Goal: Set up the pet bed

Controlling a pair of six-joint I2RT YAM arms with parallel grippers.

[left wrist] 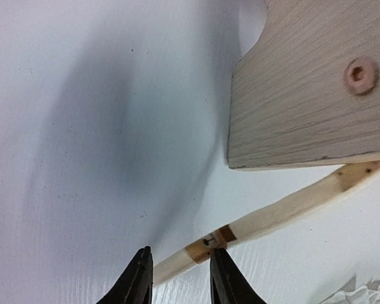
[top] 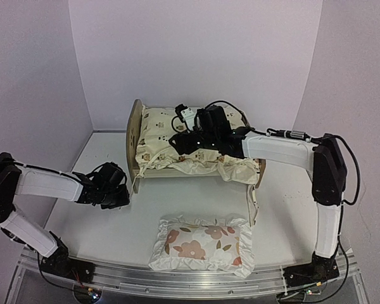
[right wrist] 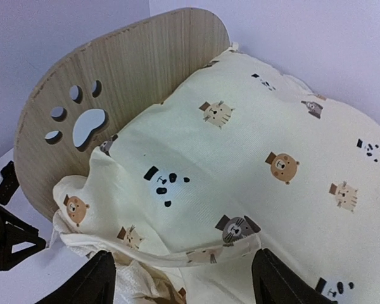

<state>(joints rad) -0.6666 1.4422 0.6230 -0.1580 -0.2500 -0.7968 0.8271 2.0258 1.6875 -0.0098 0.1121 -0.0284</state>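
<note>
The pet bed point(top: 135, 136) stands at the back middle of the table, its rounded headboard point(right wrist: 133, 69) with a paw-print cutout on the left. A cream cushion point(top: 158, 136) printed with small animals lies rumpled on it. My right gripper point(top: 182, 144) hovers just over the cushion point(right wrist: 272, 139), open wide, with a cloth tie strap under the gap point(right wrist: 183, 282). My left gripper point(top: 123, 190) sits low on the table by the headboard's foot. Its fingers point(left wrist: 139, 278) are apart around a thin cloth tie strap below the headboard panel point(left wrist: 304, 95).
A white ruffled pillow point(top: 202, 244) with red-brown flowers lies near the front edge. A tie string point(top: 252, 202) hangs down at the bed's right end. Walls close in behind and on both sides. A metal rail point(top: 177, 278) runs along the near edge.
</note>
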